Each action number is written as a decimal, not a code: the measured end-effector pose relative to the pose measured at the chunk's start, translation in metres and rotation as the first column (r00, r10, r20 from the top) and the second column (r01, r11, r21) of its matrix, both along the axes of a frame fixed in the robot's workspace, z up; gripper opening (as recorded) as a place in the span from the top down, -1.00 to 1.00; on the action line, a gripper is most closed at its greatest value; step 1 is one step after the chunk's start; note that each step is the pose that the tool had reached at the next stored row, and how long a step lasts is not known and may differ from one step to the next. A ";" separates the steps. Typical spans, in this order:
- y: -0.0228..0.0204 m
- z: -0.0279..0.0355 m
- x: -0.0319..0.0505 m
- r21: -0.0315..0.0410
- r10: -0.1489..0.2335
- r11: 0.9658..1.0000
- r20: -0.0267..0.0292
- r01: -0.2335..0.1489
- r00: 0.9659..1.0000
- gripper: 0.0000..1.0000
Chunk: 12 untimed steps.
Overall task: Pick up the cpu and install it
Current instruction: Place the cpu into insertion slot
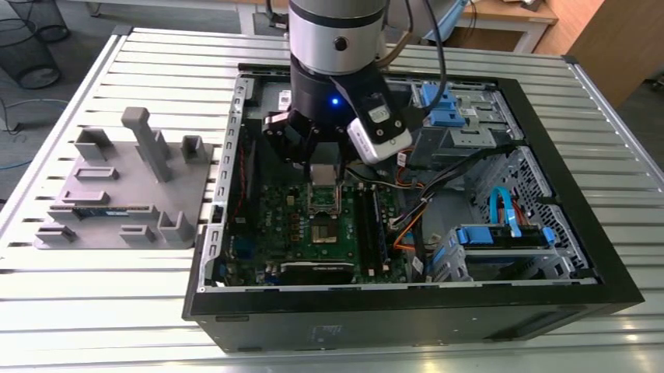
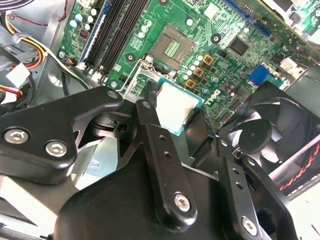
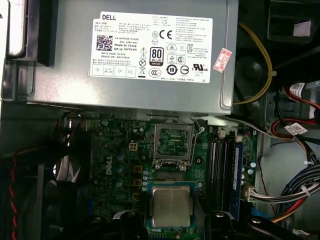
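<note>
Claw [image 2: 176, 120], mine: its black linkage and bolts sit closest to the lens in the second wrist view, with the fingers [image 2: 152, 135] clamped on two opposite edges of the cpu [image 2: 176, 106]. Cpu: flat square, silvery top, green rim, gripped level over the board [image 2: 220, 40] and not seated. Socket [image 2: 172, 47]: open, contact field bare. In the first wrist view the cpu [image 3: 171, 206] lies just short of the socket [image 3: 173, 142]; whether it touches the board I cannot tell. Memory slots [image 3: 220, 165]: long, dark, just beside the socket. Power supply [image 3: 130, 55]: grey box with a white label, bordering the board on the socket's far side from the cpu. Fan [image 2: 265, 132]: black, near my claw. In the exterior view the claw [image 1: 323, 172] is lowered inside the case [image 1: 415, 307], and the cpu [image 1: 323, 176] is beneath it, above the middle of the board. Tray [image 1: 124, 194]: grey blocks on the slatted table [image 1: 104, 311], to the exterior view's left of the case, well apart from my claw.
</note>
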<state>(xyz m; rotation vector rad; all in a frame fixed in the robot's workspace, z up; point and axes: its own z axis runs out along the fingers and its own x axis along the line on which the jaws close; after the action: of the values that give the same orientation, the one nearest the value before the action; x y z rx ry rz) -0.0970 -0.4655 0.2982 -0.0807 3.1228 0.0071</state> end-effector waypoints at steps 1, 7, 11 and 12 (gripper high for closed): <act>-0.0003 -0.0011 0.0000 0.000 0.000 1.000 0.000 0.000 1.000 0.06; -0.0018 -0.0077 0.0000 0.000 0.000 1.000 0.000 0.000 1.000 0.06; -0.0025 -0.0120 0.0000 0.000 0.000 1.000 0.000 0.000 1.000 0.06; -0.0025 -0.0130 0.0000 0.000 0.000 1.000 0.000 0.000 1.000 0.06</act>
<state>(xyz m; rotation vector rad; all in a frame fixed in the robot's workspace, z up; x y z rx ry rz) -0.0971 -0.4680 0.2852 -0.0806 3.1228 0.0072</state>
